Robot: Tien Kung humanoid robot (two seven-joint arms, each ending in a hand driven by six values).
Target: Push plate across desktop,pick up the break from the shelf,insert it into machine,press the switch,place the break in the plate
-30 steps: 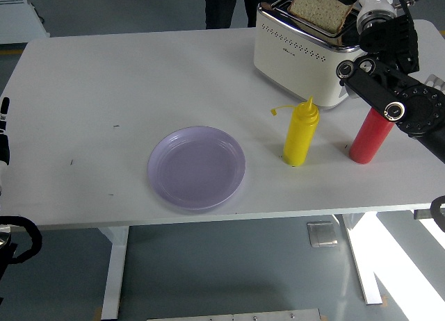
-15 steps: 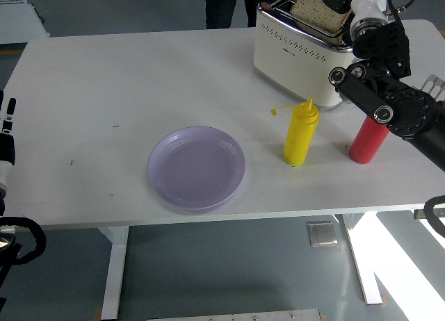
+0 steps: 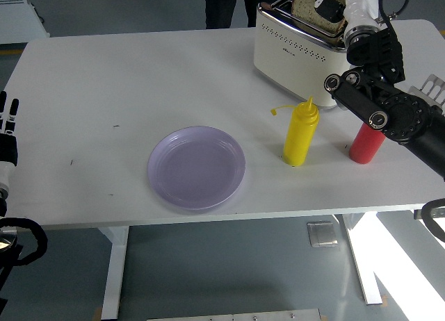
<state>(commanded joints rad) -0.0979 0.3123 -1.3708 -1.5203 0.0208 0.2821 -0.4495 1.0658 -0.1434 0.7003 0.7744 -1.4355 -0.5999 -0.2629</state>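
Observation:
A slice of brown bread [image 3: 306,4] stands in the slot of the cream toaster [image 3: 295,53] at the back right of the table. My right hand [image 3: 331,1] reaches in from above and behind, its black fingers closed over the slice's right side and hiding part of it. The lilac plate [image 3: 197,168] lies with nothing on it near the front middle of the table. My left hand [image 3: 7,123] rests at the picture's left edge with straight fingers, holding nothing.
A yellow squeeze bottle [image 3: 301,133] stands just in front of the toaster, and a red bottle [image 3: 366,144] stands to its right, partly behind my right forearm [image 3: 379,109]. A person's dark legs [image 3: 222,5] show beyond the far edge.
My right arm has swung down and to the left, and its hand has come down over the bread in the toaster. The left hand has stayed almost still at the edge.

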